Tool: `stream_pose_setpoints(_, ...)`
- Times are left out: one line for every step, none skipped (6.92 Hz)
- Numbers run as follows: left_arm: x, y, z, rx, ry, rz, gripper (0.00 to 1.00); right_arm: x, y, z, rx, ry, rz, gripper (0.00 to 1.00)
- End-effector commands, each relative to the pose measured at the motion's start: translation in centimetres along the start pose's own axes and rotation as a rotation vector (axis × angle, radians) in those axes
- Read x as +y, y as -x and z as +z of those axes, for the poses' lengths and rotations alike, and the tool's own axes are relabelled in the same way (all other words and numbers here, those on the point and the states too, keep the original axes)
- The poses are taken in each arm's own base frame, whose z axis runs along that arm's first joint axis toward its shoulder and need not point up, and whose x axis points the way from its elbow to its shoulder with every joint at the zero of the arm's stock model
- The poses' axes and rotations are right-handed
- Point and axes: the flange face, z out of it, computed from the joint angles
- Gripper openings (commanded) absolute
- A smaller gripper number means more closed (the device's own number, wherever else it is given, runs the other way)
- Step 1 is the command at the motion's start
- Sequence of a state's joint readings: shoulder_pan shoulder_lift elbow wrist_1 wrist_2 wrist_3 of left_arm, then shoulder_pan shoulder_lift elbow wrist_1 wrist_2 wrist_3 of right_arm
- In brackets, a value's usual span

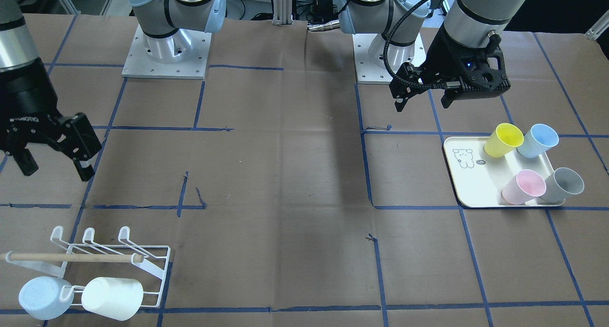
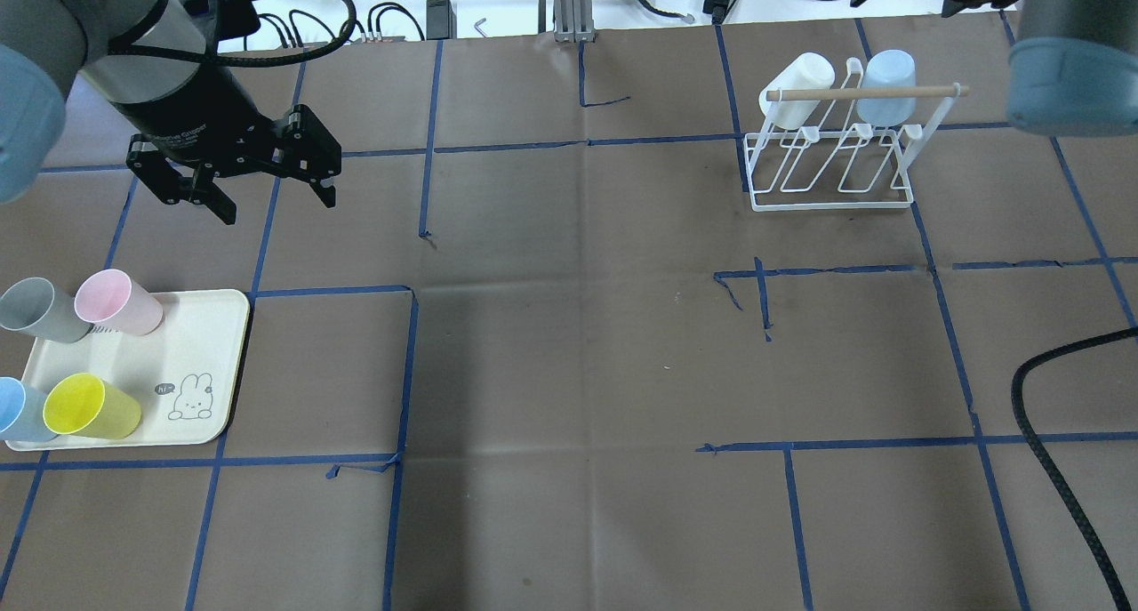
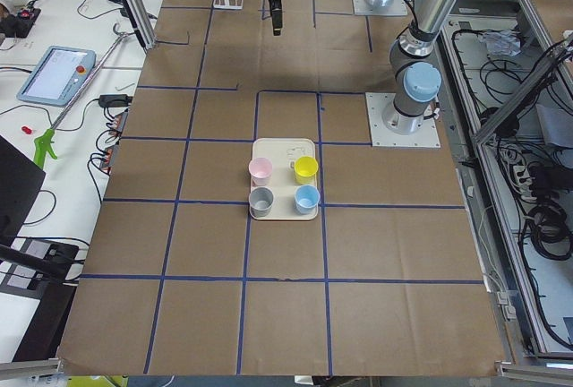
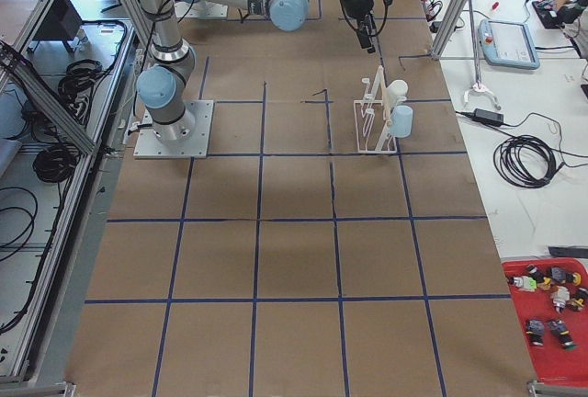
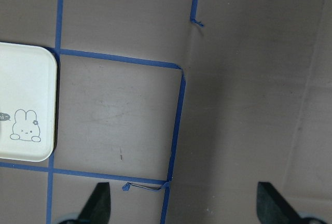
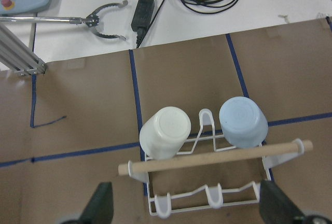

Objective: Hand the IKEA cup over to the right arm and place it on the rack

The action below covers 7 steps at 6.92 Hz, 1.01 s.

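Observation:
Several IKEA cups stand on a cream tray (image 1: 468, 184): yellow (image 1: 503, 140), pale blue (image 1: 537, 140), pink (image 1: 523, 186) and grey (image 1: 564, 184). My left gripper (image 2: 277, 204) hangs open and empty above the table, beyond the tray and apart from the cups; its wrist view shows only the tray's corner (image 5: 26, 89). The white wire rack (image 2: 836, 204) with its wooden dowel (image 6: 207, 161) carries a white cup (image 6: 165, 133) and a pale blue cup (image 6: 243, 122). The right arm's gripper (image 1: 57, 171) hovers open and empty above the rack.
Brown paper with blue tape lines covers the table. Both arm bases (image 1: 166, 51) stand on the robot's side. Cables, a power brick and a grabber tool (image 6: 104, 19) lie on the white surface beyond the rack. A thick black cable (image 2: 1058, 469) crosses the overhead view's right edge.

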<state>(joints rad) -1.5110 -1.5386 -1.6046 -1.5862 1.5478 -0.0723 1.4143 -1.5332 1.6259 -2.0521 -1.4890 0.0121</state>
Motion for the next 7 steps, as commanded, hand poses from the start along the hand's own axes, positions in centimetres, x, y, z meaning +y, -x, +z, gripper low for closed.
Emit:
stream_pose_setpoints(0.0, 0.0, 0.0, 0.000, 0.001, 0.002, 1.00, 5.0, 1.5, -4.1, 0.020, 0.182, -0.017, 1.00)
stream_pose_setpoints(-0.1, 0.0, 0.2, 0.000, 0.005, 0.006, 1.00, 7.6, 3.5, -5.7, 0.043, 0.242, -0.060, 1.00)
stream_pose_setpoints(-0.1, 0.0, 0.2, 0.001, 0.008, 0.049, 1.00, 9.0, 6.3, -6.2, 0.035, 0.245, -0.074, 1.00)
stream_pose_setpoints(-0.2, 0.0, 0.3, 0.001, 0.011, 0.069, 1.00, 9.7, 7.9, -6.5, 0.027, 0.243, -0.102, 1.00)
stream_pose_setpoints(-0.1, 0.0, 0.5, 0.001, 0.015, 0.073, 1.00, 9.9, 7.9, -6.2, 0.020, 0.253, -0.105, 1.00)
stream_pose_setpoints(-0.1, 0.0, 0.6, -0.001, 0.018, 0.081, 1.00, 10.3, 7.8, -5.1, 0.027, 0.277, -0.114, 1.00)
stream_pose_setpoints(0.0, 0.0, 0.6, -0.001, 0.017, 0.081, 1.00, 11.0, 7.6, -4.1, 0.017, 0.298, -0.106, 1.00)
